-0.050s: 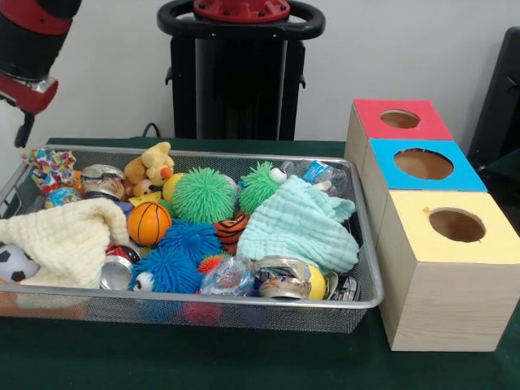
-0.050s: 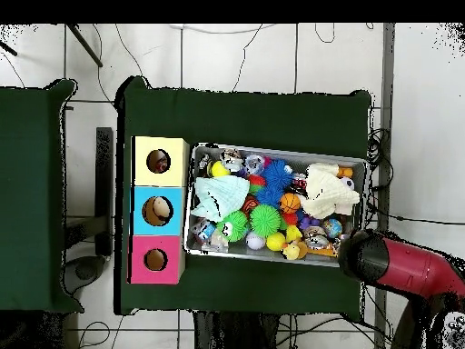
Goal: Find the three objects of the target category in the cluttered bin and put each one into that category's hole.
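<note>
- Beside the bin's corner, up at the edge of the front view, my arm (image 1: 28,49) hangs clear of the clutter; from overhead it sits just off the mesh bin (image 2: 354,164) at the end away from the boxes. My gripper's tip is barely in frame, so I cannot tell whether it is spread or closed, and I see nothing in it.
- Three boxes stand in a row just beside the bin: the red-topped box (image 1: 400,119), the blue-topped box (image 1: 423,164) and the yellow-topped box (image 1: 457,225), each with a round hole.
- From overhead, something dark shows down the yellow hole (image 2: 158,162), something pale in the blue hole (image 2: 157,211) and something brownish in the red hole (image 2: 155,260). I judge that pieces may already be in them, but I cannot tell what they are or whether they count.
- The task does not name the target category, so I cannot single out its three objects.
- The bin is still packed: a green spiky ball (image 1: 204,195), a blue spiky ball (image 1: 189,240), a small basketball (image 1: 149,223), a yellow plush duck (image 1: 154,164), crushed cans (image 1: 281,277), a cream cloth (image 1: 69,236) and a mint cloth (image 1: 298,225).
- Both cloths lie over other pieces, so I reckon the search is unfinished and lifting them is still ahead.
</note>
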Motion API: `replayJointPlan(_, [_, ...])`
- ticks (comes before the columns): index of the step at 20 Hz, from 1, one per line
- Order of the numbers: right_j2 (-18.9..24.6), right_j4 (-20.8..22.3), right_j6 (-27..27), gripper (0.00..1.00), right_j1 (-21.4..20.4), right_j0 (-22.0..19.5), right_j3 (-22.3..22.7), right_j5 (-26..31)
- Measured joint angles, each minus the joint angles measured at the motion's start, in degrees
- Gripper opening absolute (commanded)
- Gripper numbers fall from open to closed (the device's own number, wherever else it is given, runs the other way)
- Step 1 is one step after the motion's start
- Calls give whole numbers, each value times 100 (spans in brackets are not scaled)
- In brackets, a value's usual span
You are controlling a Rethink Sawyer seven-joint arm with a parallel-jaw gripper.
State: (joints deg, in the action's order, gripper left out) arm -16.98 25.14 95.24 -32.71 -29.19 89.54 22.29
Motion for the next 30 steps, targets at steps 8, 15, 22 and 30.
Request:
replayJointPlan(8, [-146,-3,0,100,115,325,28,-22])
replayJointPlan(15, [-314,-64,0,100,258,668,194,-240])
replayJointPlan(22, [-354,-249,0,100,279,690,440,-554])
replayJointPlan(30, [-354,-356,0,100,469,320,638,-1137])
